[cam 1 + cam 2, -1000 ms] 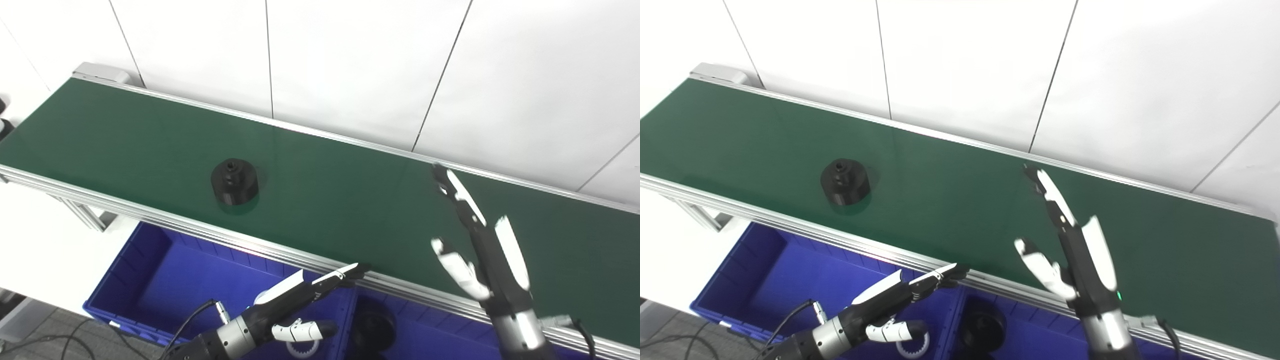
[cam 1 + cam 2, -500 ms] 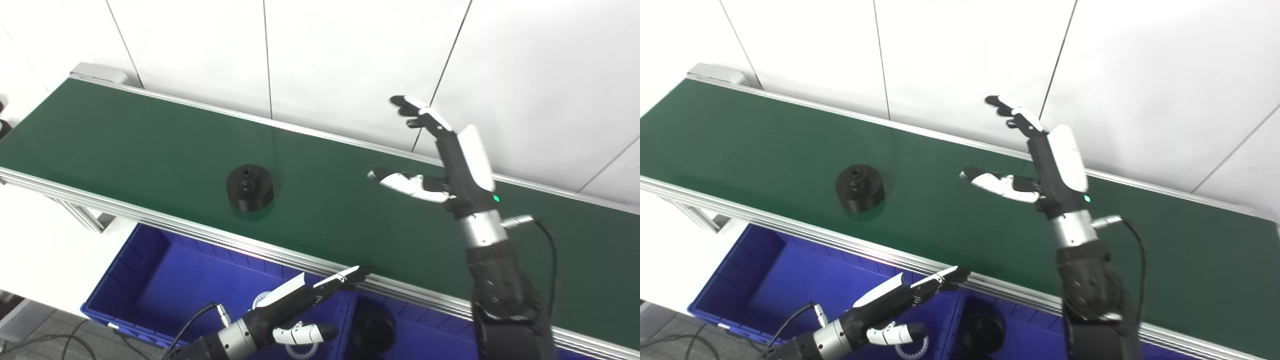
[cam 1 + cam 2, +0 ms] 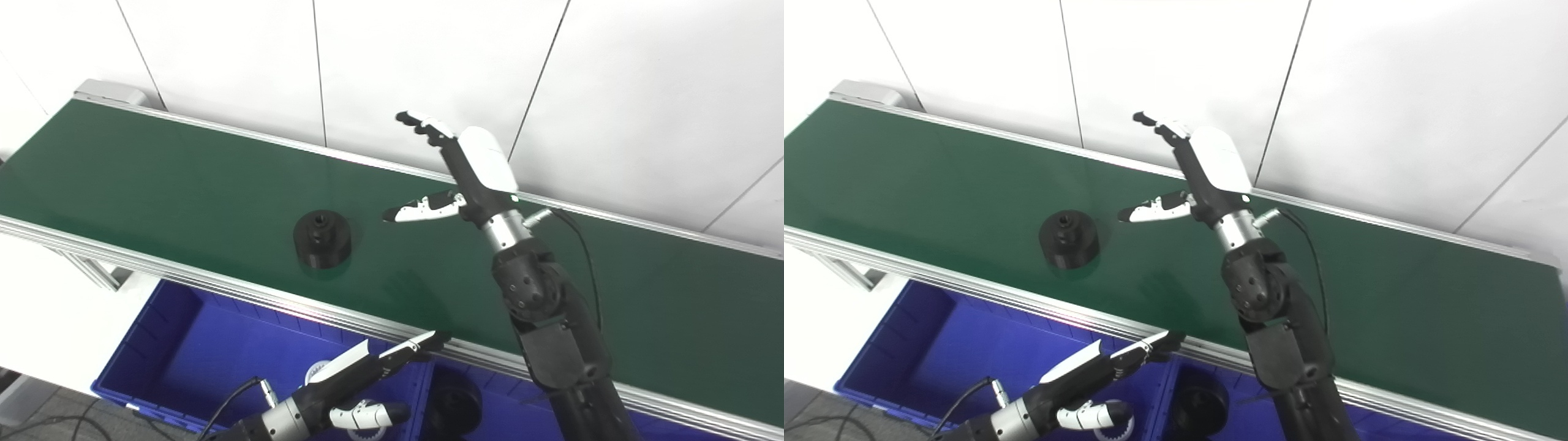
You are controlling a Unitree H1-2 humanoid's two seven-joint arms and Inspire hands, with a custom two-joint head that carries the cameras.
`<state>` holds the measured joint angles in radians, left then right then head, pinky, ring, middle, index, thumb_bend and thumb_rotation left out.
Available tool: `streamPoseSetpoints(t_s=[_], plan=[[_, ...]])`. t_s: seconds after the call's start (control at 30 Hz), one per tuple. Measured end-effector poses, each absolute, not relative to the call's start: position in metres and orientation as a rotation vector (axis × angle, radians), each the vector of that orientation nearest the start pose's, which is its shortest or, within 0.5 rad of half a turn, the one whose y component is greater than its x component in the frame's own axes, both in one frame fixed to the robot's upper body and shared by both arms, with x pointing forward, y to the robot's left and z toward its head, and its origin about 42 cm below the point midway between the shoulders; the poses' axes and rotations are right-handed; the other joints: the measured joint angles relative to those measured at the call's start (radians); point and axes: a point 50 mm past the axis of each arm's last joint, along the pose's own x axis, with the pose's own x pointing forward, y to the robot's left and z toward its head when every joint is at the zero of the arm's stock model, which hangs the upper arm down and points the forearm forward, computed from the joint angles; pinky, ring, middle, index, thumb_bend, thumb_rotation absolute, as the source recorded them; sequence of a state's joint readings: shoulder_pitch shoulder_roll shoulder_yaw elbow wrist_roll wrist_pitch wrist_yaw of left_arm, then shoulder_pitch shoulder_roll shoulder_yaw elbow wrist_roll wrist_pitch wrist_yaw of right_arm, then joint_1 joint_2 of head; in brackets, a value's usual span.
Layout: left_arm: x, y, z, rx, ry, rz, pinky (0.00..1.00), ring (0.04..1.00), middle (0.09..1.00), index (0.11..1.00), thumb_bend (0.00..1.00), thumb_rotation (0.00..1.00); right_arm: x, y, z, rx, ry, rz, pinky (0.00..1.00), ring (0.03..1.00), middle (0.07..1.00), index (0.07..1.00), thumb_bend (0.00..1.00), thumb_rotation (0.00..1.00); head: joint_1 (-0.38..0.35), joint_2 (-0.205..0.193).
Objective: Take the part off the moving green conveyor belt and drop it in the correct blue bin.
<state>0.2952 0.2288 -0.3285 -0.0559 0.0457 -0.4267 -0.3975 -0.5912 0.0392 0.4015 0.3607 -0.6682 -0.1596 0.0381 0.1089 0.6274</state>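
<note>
Black part [image 3: 321,237] sits on green belt [image 3: 184,177], near edge, left of centre. Right hand [image 3: 456,177] spread wide w/ nothing in it, raised just right of part, not touching. Left hand [image 3: 361,380] low over blue bin [image 3: 184,355], fingers extended, apparently empty; view poor there.

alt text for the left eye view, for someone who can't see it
The open right hand hovers over a green conveyor belt, just right of a black round part. Below the belt, the open left hand waits above blue bins.

no readable text, no labels, no numbers
</note>
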Motion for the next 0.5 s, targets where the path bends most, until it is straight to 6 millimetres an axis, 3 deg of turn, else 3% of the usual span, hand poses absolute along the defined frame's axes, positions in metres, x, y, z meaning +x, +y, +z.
streamPoseSetpoints(t_s=[0.23,0.5], plan=[[0.152,0.185,0.062,0.171,-0.128,-0.734,0.94,0.972,0.99,0.969,0.46,0.86,0.426,-0.012,0.184,-0.849,-0.448,0.599,0.76,0.86,0.88,0.878,0.99,0.3,-0.029,0.002],[0.153,0.184,0.066,0.165,-0.145,-0.725,0.92,0.962,0.977,0.957,0.44,0.86,0.432,-0.001,0.148,-0.917,-0.346,0.678,0.76,0.851,0.881,0.881,1.0,0.3,-0.015,0.003]])
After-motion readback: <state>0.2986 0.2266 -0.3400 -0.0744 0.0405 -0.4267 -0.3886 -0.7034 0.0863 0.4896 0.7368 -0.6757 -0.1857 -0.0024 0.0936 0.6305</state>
